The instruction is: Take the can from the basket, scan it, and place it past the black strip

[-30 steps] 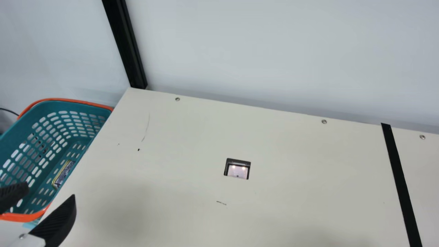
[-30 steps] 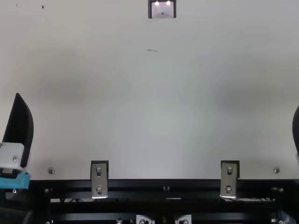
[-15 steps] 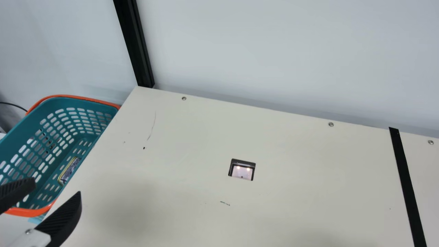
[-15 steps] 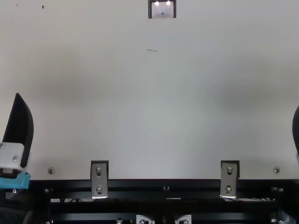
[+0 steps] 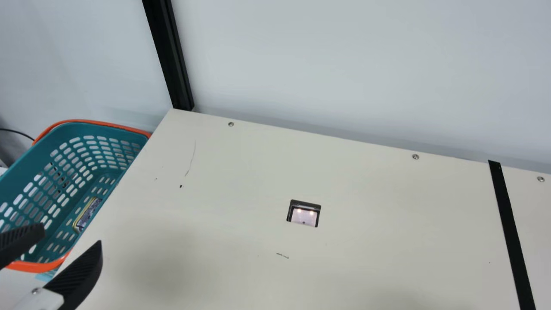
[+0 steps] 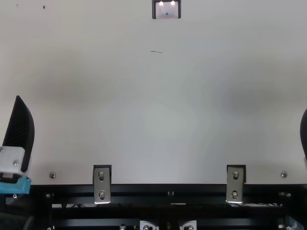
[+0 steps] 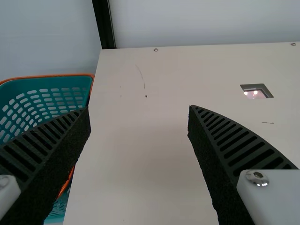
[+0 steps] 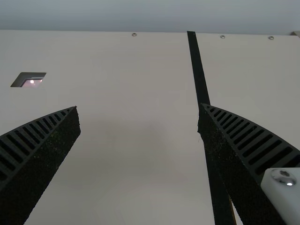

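Left tool (image 7: 139, 108) is hanging released, its ribbed fingers standing well apart with nothing between them. Right tool (image 8: 139, 107) is also standing wide and holding nothing. For directions I am using a clock centred on the scanner window (image 5: 304, 215), which is showing two small lights in the table (image 5: 241, 172).

In the main view, the basket (image 5: 32, 265) is sitting at nine o'clock, just beside the table, and the left tool is hanging near it. In the top view, the right tool is waiting around four o'clock. The can (image 5: 87, 215), with its gold-coloured rim, is lying low in the basket, near the table side and partly hidden by the table's edge. The black strip (image 5: 510, 230) is running across the table at three o'clock.

I am judging that this layout is serving a simple line: basket, scanner, strip. The left tool is probably being kept spread because picking is coming first, and its side is lying nearer to the can. The right tool is seeming better placed for the strip.

On the can I am noticing a dark, patterned surface, perhaps its label, but any writing is appearing too small for me to read.
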Motion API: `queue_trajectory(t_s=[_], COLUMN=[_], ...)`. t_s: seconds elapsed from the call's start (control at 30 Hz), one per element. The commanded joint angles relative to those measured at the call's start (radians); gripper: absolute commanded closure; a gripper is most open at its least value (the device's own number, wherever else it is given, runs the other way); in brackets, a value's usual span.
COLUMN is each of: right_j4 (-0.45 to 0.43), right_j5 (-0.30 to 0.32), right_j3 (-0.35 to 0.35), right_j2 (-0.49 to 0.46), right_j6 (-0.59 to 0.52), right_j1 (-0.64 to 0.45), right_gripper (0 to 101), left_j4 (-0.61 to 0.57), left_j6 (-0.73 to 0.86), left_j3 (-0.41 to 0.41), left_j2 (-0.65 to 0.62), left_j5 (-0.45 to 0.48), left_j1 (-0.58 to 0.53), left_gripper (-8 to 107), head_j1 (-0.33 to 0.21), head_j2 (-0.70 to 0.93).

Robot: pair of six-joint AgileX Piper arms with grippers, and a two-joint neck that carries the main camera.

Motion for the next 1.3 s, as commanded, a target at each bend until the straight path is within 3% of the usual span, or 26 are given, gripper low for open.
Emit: queue_trajectory(t_s=[0.0, 0.3, 0.73, 1.0, 1.27], right_j4=[0.0, 0.0, 0.0, 0.0, 0.0], right_j5=[0.0, 0.0, 0.0, 0.0, 0.0], right_j3=[0.0, 0.0, 0.0, 0.0, 0.0], right_j2=[0.0, 0.0, 0.0, 0.0, 0.0], right_j6=[0.0, 0.0, 0.0, 0.0, 0.0], right_j1=[0.0, 0.0, 0.0, 0.0, 0.0], right_gripper=[0, 0, 0, 0, 0], left_j4=[0.0, 0.039, 0.166, 0.228, 0.156], left_j6=[0.002, -0.009, -0.132, -0.173, -0.016], left_j3=[0.001, -0.023, -0.194, -0.275, -0.319], left_j2=[-0.001, 0.025, 0.222, 0.419, 0.671], left_j5=[0.001, -0.005, -0.051, -0.132, -0.271], left_j1=[0.001, 0.023, 0.11, 0.255, 0.476], left_gripper=[9, 9, 9, 9, 9], head_j1=[-0.031, -0.031, -0.031, -0.031, -0.031], head_j2=[0.019, 0.019, 0.019, 0.019, 0.019])
